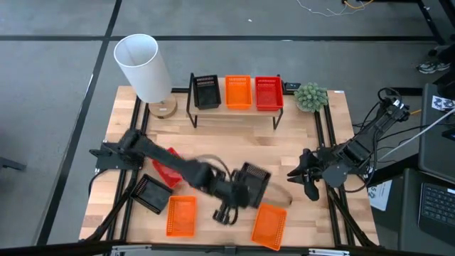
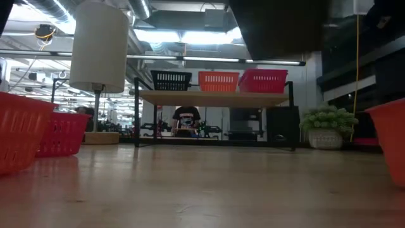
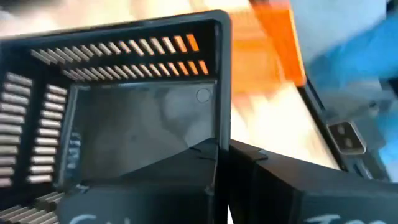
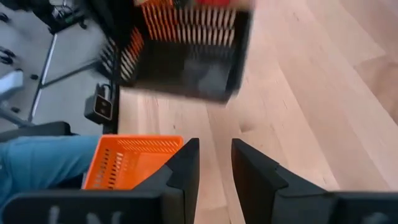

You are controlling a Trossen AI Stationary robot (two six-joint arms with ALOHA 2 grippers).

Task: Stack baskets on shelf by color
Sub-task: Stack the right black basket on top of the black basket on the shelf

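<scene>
High view, left to right: the left arm reaches from the table's left edge across to the near centre, where the left gripper point(image 1: 238, 193) is clenched on the rim of a black basket point(image 1: 254, 178). The left wrist view confirms it: the black basket point(image 3: 130, 124) fills the frame with one wall pinched between the fingers point(image 3: 205, 168). The basket appears lifted and tilted, well clear of the tabletop.

The shelf point(image 1: 234, 115) lies far from this gripper and slightly left of it. On its top, left to right, stand a black basket on the shelf point(image 1: 206, 92), an orange one point(image 1: 238, 92) and a red one point(image 1: 268, 93). Judged from this, the carry must run away from the near edge toward the shelf's left end, long axis matching the basket already there.

Loose baskets remain near: red point(image 1: 165, 168), black point(image 1: 151, 194), orange point(image 1: 181, 216), orange point(image 1: 269, 225).

The right gripper point(image 1: 307, 176) waits at the right edge, jaws apart, holding nothing; the left arm is the nearer.
</scene>
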